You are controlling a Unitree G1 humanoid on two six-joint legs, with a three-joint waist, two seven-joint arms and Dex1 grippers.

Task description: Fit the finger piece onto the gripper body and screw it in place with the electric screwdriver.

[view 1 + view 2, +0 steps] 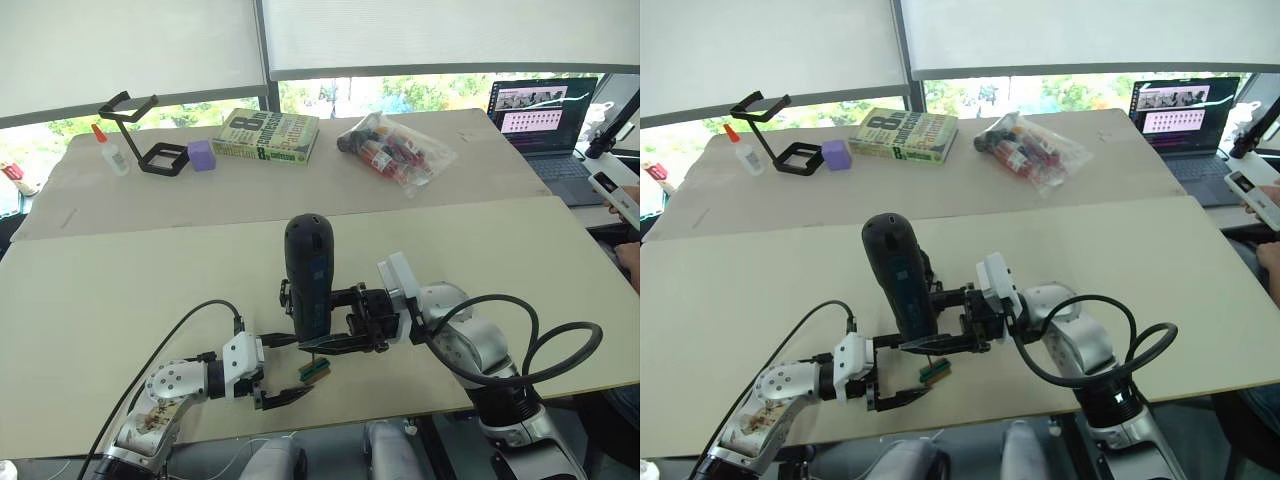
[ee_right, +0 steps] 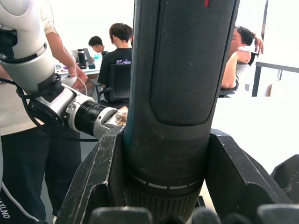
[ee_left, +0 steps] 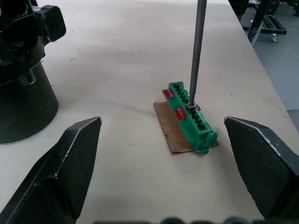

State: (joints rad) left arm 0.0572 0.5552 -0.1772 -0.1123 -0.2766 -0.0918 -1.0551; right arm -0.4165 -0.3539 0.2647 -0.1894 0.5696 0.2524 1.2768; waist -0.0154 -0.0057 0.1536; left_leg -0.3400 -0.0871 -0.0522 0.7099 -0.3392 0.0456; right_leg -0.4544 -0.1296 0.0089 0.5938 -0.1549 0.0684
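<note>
The electric screwdriver (image 1: 308, 272) stands upright near the table's front edge, with my right gripper (image 1: 326, 343) shut on its lower barrel (image 2: 175, 93). Its thin metal bit (image 3: 196, 51) comes down onto a small green block (image 3: 191, 119) that lies on a brown card. My left gripper (image 1: 301, 366) is open, and its fingers (image 3: 63, 170) stand on either side of that block without touching it. The gripper body (image 3: 21, 74), black with a round base, stands on the table just behind the screwdriver. The finger piece is out of view.
At the table's far side are a black stand (image 1: 140, 130), a glue bottle (image 1: 112, 150), a purple block (image 1: 201, 154), a book (image 1: 266, 136) and a plastic bag of items (image 1: 395, 145). A laptop (image 1: 545, 115) sits far right. A person's hand (image 1: 625, 205) shows at the right edge.
</note>
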